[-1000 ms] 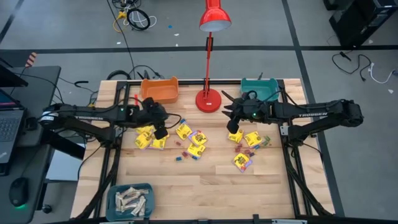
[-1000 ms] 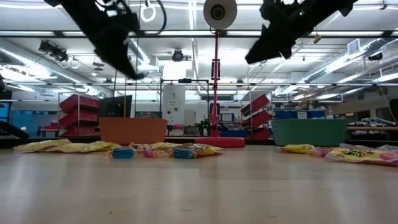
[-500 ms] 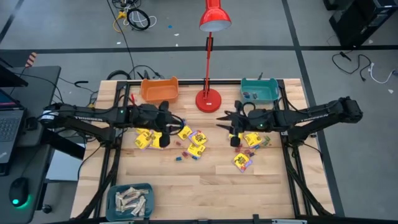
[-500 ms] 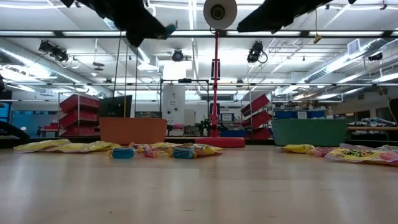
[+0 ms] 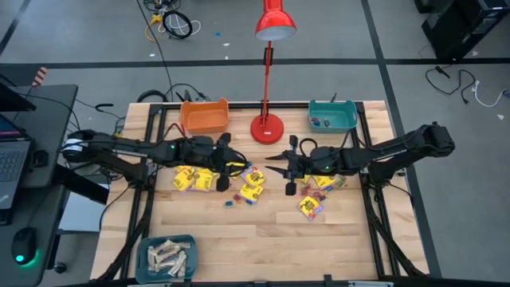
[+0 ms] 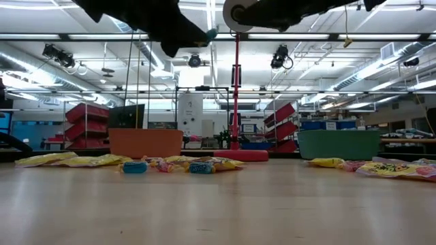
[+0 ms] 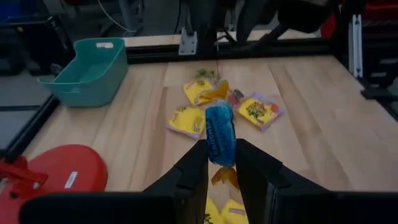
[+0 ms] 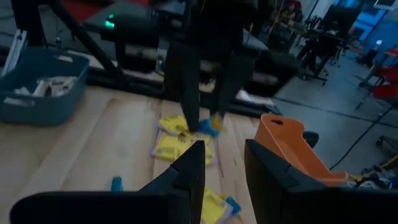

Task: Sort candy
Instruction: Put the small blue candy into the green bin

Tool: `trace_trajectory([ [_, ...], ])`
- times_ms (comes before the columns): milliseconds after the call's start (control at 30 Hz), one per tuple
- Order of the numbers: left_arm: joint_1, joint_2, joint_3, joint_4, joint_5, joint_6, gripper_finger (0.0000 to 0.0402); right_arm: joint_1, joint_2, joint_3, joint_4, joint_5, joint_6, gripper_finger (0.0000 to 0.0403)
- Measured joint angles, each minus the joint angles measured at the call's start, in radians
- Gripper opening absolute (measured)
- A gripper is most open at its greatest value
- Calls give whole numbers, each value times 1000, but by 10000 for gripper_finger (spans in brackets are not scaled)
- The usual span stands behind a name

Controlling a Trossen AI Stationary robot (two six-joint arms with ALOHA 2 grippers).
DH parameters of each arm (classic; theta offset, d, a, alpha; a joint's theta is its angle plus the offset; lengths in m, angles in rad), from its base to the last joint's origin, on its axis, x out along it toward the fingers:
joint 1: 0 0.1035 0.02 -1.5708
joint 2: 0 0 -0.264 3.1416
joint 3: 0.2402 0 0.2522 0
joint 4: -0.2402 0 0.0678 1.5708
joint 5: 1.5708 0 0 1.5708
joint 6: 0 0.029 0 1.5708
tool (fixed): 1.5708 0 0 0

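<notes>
The left claw (image 7: 221, 163) pinches a blue wrapped candy (image 7: 219, 132) upright between its fingers, high above the bench (image 5: 263, 239) at the centre of the high view; the teal bin (image 5: 332, 116) at upper right lies ahead of it, the orange bin (image 5: 204, 116) behind at upper left. The right claw (image 8: 221, 163), spread and empty, hovers just right of centre over yellow packets (image 5: 312, 206). A third bin (image 5: 145, 257) at lower left holds beige bars (image 5: 170, 255)
</notes>
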Motion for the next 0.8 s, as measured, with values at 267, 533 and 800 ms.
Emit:
trace_trajectory([
  [267, -5, 47, 0, 142, 0, 36, 80, -1, 41, 0, 102, 5, -3, 99],
  [533, -13, 47, 0, 204, 1, 62, 80, -1, 78, 0, 212, 5, -40, 99],
  [800, -17, 49, 0, 244, -2, 81, 80, -4, 78, 0, 246, -8, -39, 99],
])
